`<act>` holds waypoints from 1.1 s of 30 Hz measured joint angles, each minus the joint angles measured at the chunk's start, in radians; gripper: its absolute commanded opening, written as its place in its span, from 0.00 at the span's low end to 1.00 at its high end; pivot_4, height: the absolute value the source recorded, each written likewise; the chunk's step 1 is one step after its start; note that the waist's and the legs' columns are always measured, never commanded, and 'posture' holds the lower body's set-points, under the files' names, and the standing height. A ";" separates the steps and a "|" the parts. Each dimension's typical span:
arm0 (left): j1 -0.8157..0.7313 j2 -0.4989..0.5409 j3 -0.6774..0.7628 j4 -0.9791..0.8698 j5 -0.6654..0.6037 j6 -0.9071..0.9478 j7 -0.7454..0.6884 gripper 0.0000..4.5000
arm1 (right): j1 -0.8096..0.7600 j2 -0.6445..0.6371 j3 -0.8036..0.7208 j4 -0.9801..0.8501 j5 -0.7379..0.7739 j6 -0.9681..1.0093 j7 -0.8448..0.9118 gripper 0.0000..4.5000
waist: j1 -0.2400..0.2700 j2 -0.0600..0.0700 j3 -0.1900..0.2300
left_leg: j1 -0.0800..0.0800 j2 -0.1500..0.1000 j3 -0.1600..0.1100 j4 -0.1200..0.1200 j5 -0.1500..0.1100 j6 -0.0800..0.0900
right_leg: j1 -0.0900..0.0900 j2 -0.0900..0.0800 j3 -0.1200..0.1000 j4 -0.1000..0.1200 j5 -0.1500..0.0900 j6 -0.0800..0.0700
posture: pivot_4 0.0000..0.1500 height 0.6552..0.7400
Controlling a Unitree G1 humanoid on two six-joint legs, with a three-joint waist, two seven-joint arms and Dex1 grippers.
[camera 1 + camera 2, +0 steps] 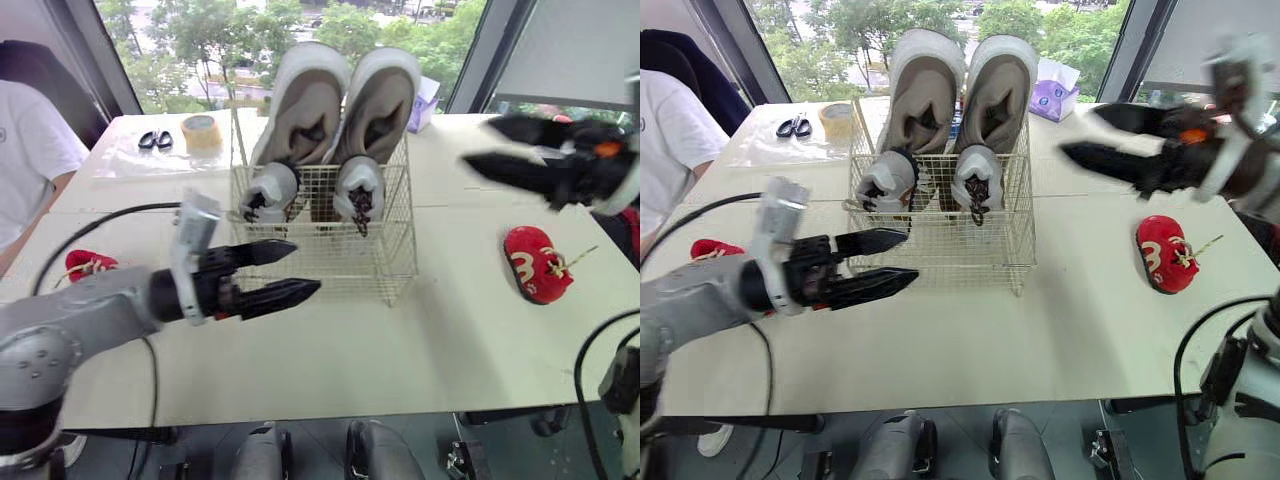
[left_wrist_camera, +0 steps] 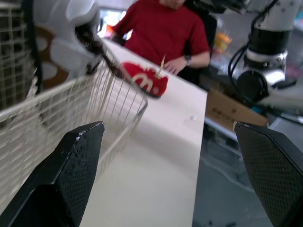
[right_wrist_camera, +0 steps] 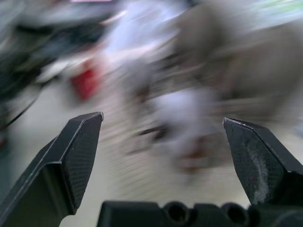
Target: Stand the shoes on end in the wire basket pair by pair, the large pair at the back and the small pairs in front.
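The large shoes (image 1: 305, 100) are beige, small shoes (image 1: 272, 187) grey-white, loose shoe (image 1: 535, 262) red, wire basket (image 1: 385, 262) cream.

I see a pale table (image 1: 350, 340) with the wire basket (image 1: 340, 255) standing mid-table. A small red shoe (image 1: 537, 264) lies right of it, and a second red shoe (image 1: 88, 265) at the left edge. Scissors (image 1: 154, 140) and a roll of tape (image 1: 201, 131) sit far left, a tissue box (image 1: 1054, 100) just behind and right of the basket, and a black cable (image 1: 120, 210) runs across the left.
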 measured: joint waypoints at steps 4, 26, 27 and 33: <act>0.014 -0.044 -0.096 -0.036 0.003 0.002 -0.017 1.00 | 0.314 0.049 -0.124 0.003 -0.131 -0.117 -0.126 0.99 | 0.002 0.005 0.000 | -0.001 -0.001 0.001 0.000 0.000 0.000 | -0.002 -0.001 0.001 0.001 0.001 0.004 | 1.00 1.00; 0.097 -0.051 -0.191 -0.081 0.124 -0.005 -0.135 1.00 | 0.909 0.440 -0.234 -0.281 -0.130 -0.338 -0.381 0.99 | -0.009 0.016 -0.003 | 0.008 0.001 -0.001 -0.002 0.001 -0.001 | 0.004 0.004 0.003 0.002 -0.004 0.001 | 1.00 1.00; 0.103 -0.053 -0.194 -0.088 0.127 -0.005 -0.129 1.00 | 0.902 0.443 -0.218 -0.266 -0.131 -0.348 -0.395 0.99 | -0.010 0.016 -0.003 | 0.008 0.001 -0.001 -0.002 0.001 -0.001 | 0.004 0.004 0.003 0.002 -0.004 0.001 | 1.00 1.00; 0.120 -0.068 -0.194 -0.100 0.137 -0.008 -0.098 1.00 | 0.835 0.443 -0.123 -0.135 -0.162 -0.428 -0.458 0.99 | -0.011 0.016 -0.003 | 0.008 0.001 -0.001 -0.002 0.001 -0.001 | 0.004 0.004 0.003 0.001 -0.004 0.001 | 1.00 1.00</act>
